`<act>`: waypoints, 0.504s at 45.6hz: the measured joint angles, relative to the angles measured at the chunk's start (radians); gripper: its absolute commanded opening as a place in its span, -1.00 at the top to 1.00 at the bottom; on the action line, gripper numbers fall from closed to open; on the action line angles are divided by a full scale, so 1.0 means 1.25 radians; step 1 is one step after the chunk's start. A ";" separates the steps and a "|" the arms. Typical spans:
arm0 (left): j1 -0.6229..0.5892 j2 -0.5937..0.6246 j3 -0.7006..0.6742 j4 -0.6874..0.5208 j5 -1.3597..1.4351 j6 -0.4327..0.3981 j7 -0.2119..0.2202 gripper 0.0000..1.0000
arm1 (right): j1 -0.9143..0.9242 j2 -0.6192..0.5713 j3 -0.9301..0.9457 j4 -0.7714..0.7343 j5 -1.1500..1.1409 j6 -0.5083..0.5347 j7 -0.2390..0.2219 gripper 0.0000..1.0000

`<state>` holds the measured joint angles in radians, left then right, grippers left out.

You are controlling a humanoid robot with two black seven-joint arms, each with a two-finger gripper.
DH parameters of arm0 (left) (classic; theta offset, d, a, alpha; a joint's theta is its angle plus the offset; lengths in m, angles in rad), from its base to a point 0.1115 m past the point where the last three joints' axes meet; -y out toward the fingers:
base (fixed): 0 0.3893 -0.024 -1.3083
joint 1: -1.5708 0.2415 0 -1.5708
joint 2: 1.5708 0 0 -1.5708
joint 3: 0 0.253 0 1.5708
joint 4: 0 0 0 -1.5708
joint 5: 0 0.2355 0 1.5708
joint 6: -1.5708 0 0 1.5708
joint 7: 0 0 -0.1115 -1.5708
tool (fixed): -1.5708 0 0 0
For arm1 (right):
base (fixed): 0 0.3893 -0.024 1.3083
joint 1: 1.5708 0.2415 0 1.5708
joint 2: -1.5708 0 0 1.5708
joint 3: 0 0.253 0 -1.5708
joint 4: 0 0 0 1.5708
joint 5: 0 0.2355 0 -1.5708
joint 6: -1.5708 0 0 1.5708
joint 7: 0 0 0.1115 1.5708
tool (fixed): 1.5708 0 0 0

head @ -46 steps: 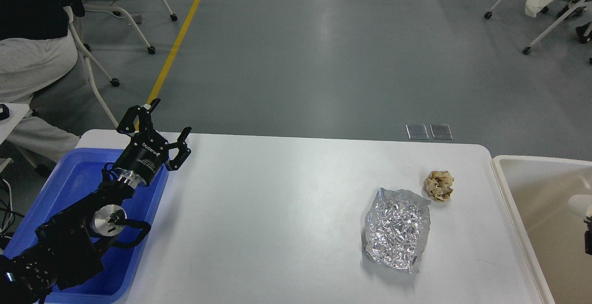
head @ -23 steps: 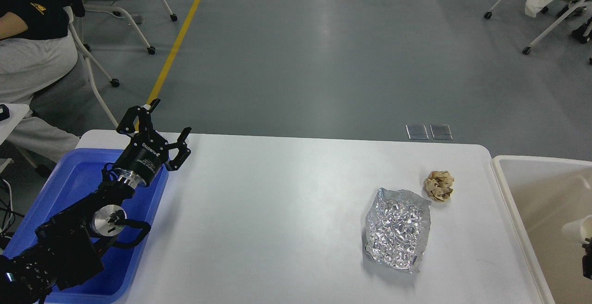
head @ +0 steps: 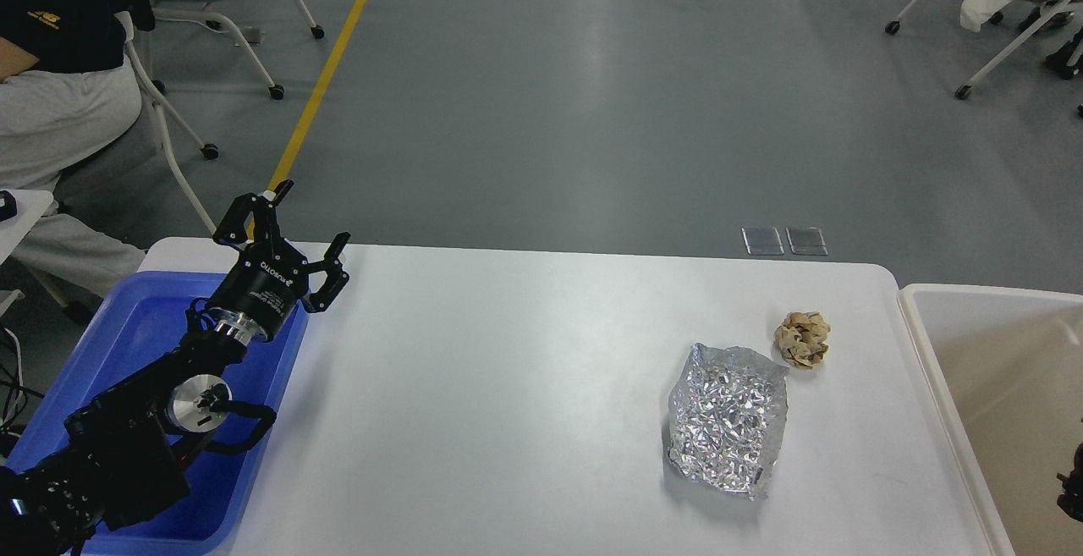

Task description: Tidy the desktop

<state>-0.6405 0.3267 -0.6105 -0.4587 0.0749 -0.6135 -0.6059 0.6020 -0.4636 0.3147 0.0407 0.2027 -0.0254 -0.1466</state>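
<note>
The white desktop [head: 508, 404] holds a flattened sheet of crumpled silver foil [head: 728, 421] at the right and a small crumpled beige paper ball [head: 802, 338] just behind it. My left gripper [head: 311, 216] is open and empty, raised over the far left corner of the desktop above the blue tray's edge, far from both pieces. Only a small dark bit of my right gripper [head: 1073, 481] shows at the right edge, over the beige bin; its fingers cannot be told apart.
A blue plastic tray [head: 135, 327] lies under my left arm at the left end. A beige open bin [head: 990, 370] stands off the right end. A seated person [head: 51, 116] and wheeled chairs are on the grey floor beyond.
My right gripper has sunk lower along the right edge over the bin. The white thing seen by it before no longer shows. The left arm has not moved.
</note>
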 measured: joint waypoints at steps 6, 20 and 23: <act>0.000 0.000 0.000 0.000 0.000 0.000 0.000 -1.00 | 0.026 0.000 -0.002 0.005 -0.002 0.001 0.000 -0.98; 0.000 0.000 0.000 0.000 0.000 0.000 0.000 -1.00 | 0.134 -0.014 0.007 0.063 -0.002 0.019 0.000 -0.98; -0.001 0.000 0.000 0.000 0.000 0.000 0.000 -1.00 | 0.163 -0.027 0.016 0.105 0.000 0.032 0.002 -0.98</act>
<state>-0.6413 0.3267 -0.6105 -0.4588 0.0752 -0.6135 -0.6060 0.8054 -0.4979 0.3344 0.1718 0.2029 0.0143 -0.1440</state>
